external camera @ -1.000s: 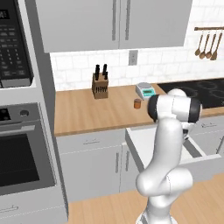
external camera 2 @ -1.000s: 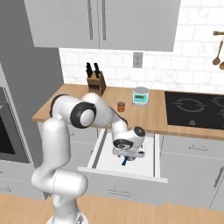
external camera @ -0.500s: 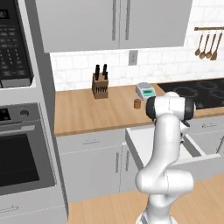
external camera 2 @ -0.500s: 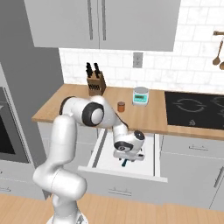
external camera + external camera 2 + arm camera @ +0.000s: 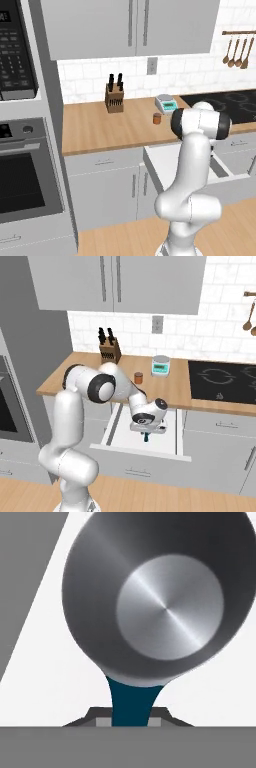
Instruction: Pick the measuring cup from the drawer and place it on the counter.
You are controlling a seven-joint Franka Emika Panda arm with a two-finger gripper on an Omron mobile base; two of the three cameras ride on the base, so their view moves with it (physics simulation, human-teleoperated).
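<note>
The measuring cup, a round grey metal bowl, hangs just above the whitish floor of the open drawer, very close below the hand. Its dark blue handle runs down between my two fingertips. My gripper is shut on that handle, a pad pressed against each side. From the right base view, the gripper is low inside the drawer, with a bit of the blue handle showing under it. The wood counter runs just behind the drawer. The drawer also sticks out behind the arm.
On the counter stand a small brown jar, a white scale and a knife block. The black cooktop lies to the right. An oven stands at the far left.
The hand has risen a little in the drawer, gripping the cup's handle, and the elbow has swung a little toward the counter.
</note>
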